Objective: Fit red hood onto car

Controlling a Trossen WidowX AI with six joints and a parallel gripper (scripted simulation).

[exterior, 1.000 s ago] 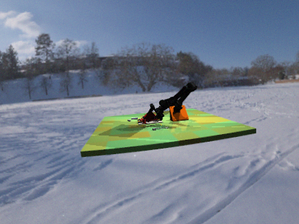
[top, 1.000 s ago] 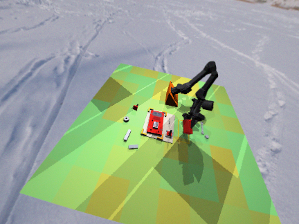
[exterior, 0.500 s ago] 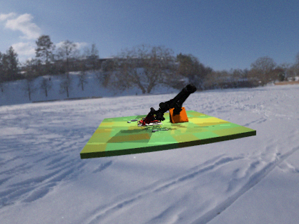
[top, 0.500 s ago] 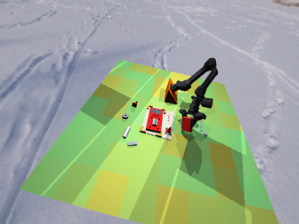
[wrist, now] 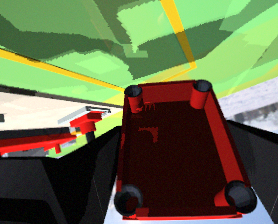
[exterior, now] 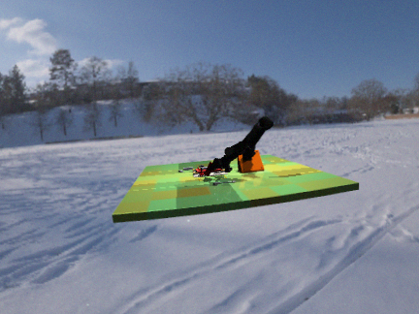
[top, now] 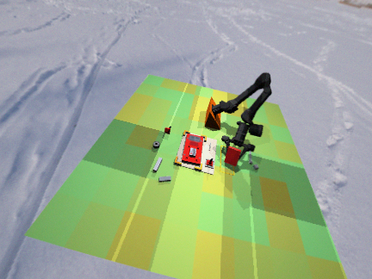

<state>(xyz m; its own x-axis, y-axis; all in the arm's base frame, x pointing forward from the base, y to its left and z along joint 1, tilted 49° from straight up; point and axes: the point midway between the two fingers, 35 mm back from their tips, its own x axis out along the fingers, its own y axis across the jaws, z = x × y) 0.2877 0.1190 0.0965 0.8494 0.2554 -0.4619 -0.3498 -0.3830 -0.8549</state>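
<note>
Jaws clamped wide across the red hood, carried clear of the worktop.

Hood underside toward the wrist view, four corner bosses visible; held just right of the car chassis in its jig, top view. Probably a light, rigid, smooth shell; best gripped across the long side walls, level, to avoid slipping or tilting over the pegs.
</note>
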